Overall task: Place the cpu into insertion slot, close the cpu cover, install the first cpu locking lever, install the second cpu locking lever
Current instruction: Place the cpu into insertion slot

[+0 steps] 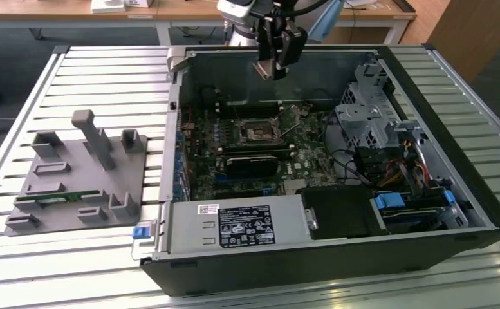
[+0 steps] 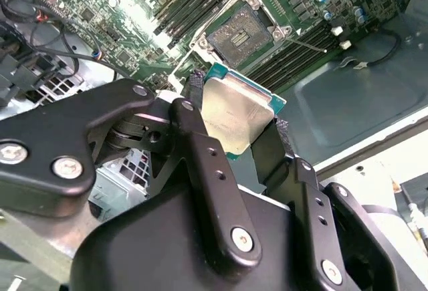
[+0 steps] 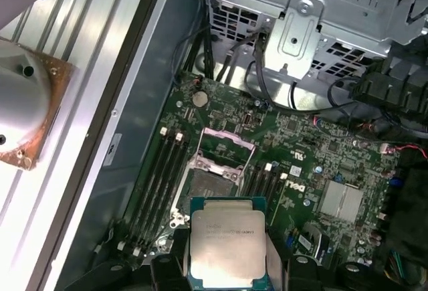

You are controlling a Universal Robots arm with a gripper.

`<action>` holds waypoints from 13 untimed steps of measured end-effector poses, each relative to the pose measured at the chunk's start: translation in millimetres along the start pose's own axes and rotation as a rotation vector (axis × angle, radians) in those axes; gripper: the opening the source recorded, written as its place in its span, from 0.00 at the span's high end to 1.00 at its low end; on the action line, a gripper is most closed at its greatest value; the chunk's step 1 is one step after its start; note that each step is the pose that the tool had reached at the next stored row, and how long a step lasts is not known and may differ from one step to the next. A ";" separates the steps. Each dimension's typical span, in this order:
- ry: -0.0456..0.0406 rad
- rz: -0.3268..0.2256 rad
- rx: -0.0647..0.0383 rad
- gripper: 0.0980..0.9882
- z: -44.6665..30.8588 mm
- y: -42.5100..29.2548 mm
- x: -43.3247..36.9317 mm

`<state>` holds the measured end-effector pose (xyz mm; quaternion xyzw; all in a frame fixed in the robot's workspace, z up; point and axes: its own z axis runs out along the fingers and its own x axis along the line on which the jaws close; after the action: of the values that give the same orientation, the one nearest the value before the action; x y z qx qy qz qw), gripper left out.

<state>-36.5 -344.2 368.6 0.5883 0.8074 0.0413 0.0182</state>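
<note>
The cpu [image 3: 227,241], a flat square chip with a dull silver top and a green edge, sits between my two black fingers [image 2: 196,83]. My gripper [image 2: 237,107] is shut on it. In the exterior view the gripper [image 1: 275,69] hangs above the rear part of the open computer case, well clear of the board. The insertion slot [image 3: 208,187] lies bare below the chip, with its dark pin field [image 2: 239,33] exposed; it also shows on the green board [image 1: 257,132]. The cpu cover [image 3: 231,136] stands flipped open at the slot's far side. A thin locking lever [image 2: 309,44] sticks out beside the slot.
Long black memory slots [image 3: 157,177] flank the socket. A black card [image 1: 251,164], a silver drive cage [image 1: 365,119], cables [image 1: 400,170] and the power supply [image 1: 232,225] crowd the case. On the exterior view's left, a grey fixture plate [image 1: 78,174] rests on the slatted table.
</note>
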 end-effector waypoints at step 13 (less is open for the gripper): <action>-0.0096 0.107 -0.002 0.51 0.5 0.0 0.0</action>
<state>-36.5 -344.1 368.1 0.6310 0.7745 0.0402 0.0204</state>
